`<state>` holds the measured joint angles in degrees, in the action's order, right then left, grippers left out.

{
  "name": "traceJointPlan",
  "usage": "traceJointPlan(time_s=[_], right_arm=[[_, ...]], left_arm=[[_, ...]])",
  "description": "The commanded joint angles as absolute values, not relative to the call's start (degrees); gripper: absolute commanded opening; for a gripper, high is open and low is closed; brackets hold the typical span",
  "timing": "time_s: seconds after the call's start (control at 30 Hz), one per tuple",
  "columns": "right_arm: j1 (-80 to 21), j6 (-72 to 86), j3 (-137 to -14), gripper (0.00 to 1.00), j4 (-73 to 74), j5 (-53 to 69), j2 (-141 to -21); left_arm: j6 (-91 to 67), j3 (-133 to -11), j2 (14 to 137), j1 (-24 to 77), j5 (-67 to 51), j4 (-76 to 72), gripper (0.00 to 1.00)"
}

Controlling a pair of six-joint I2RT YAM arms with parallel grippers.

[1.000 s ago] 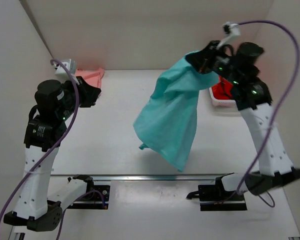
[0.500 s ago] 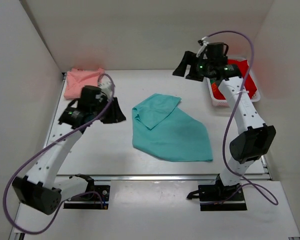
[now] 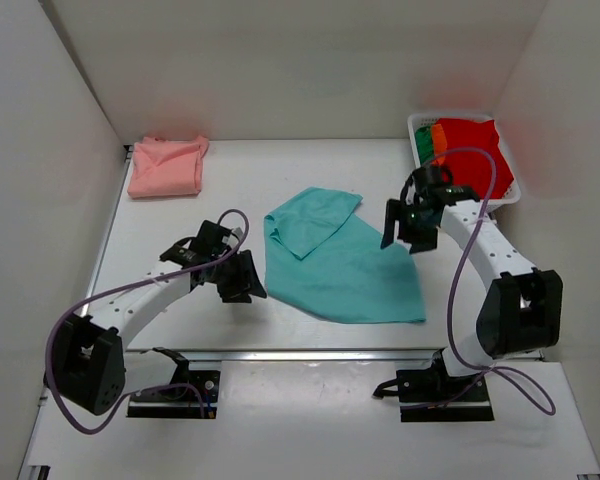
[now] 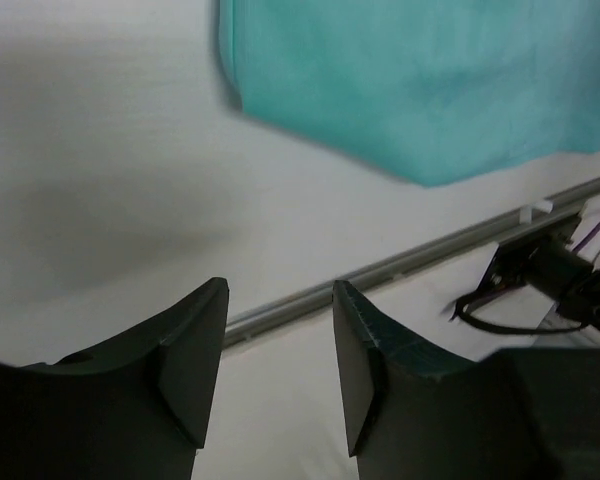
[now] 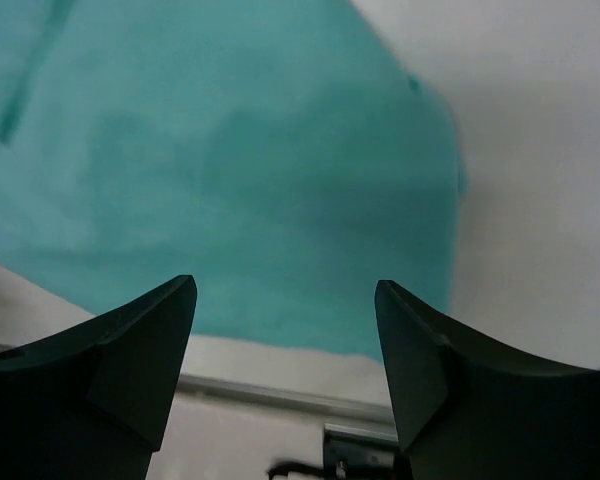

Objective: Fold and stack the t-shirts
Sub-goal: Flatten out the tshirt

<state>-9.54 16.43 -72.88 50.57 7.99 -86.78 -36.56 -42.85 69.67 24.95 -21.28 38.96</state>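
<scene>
Teal shirt [image 3: 335,262] lies loosely spread at the middle of the table [image 3: 160,225]. Left gripper [image 3: 242,280] is just beside its left edge, jaws parted, empty. Right gripper [image 3: 408,232] is over its right edge, jaws wide, empty. Pink shirt [image 3: 165,165] lies folded at the far-left corner.

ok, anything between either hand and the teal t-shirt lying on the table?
Nothing visible. The left hand is open beside the left edge of the teal cloth t-shirt, only bare white table between; the right hand is open over its right edge.
</scene>
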Motion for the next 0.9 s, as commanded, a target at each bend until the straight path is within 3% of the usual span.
traceJointPlan(time_s=[0.0, 0.13, 0.4, 0.43, 0.5, 0.57, 0.63, 0.7, 0.77, 0.83, 0.87], right_arm=[[-7.83, 16.09, -67.08, 0.7, 51.42, 5.72, -79.47], [-5.02, 16.69, -61.36, 0.73, 52.99, 5.01, -74.98], [-4.83, 18.45, -52.65, 0.81, 61.34, 6.84, -71.81], [-5.44, 18.81, -50.73, 0.81, 61.96, 7.81, -71.81], [-6.58, 19.25, -46.51, 0.81, 61.71, 8.44, -72.94], [-7.29, 19.95, -44.57, 0.78, 60.56, 8.7, -73.73], [-6.68, 20.04, -44.38, 0.75, 58.54, 9.22, -74.97], [-5.19, 19.17, -45.26, 0.68, 57.66, 9.4, -77.07], [-3.7, 18.37, -46.66, 0.41, 55.91, 10.54, -78.48], [-3.08, 17.93, -48.77, 0.0, 55.46, 10.46, -80.33], [-2.73, 18.1, -50.69, 0.0, 55.63, 10.2, -81.46]], left_arm=[[-41.48, -42.98, 72.49, 26.19, -18.12, 28.05, 0.57], [-41.75, -45.52, 78.56, 27.68, -14.6, 24.8, 0.61], [-41.39, -51.33, 94.38, 29.79, -14.67, 23.99, 0.58], [-41.22, -52.02, 95.61, 29.53, -15.98, 23.39, 0.53], [-41.66, -52.82, 96.33, 28.57, -16.61, 23.12, 0.31], [-41.84, -53.52, 95.37, 28.04, -16.62, 22.76, 0.02], [-41.23, -54.66, 93.52, 27.43, -16.35, 23.9, 0.0], [-40.61, -57.2, 92.46, 26.37, -16.26, 26.09, 0.0], [-39.64, -59.75, 91.67, 25.32, -17.48, 27.85, 0.0], [-39.81, -62.3, 90.97, 24.61, -18.19, 28.91, 0.0], [-40.08, -64.05, 90.97, 24.17, -19.06, 29.35, 0.0]])
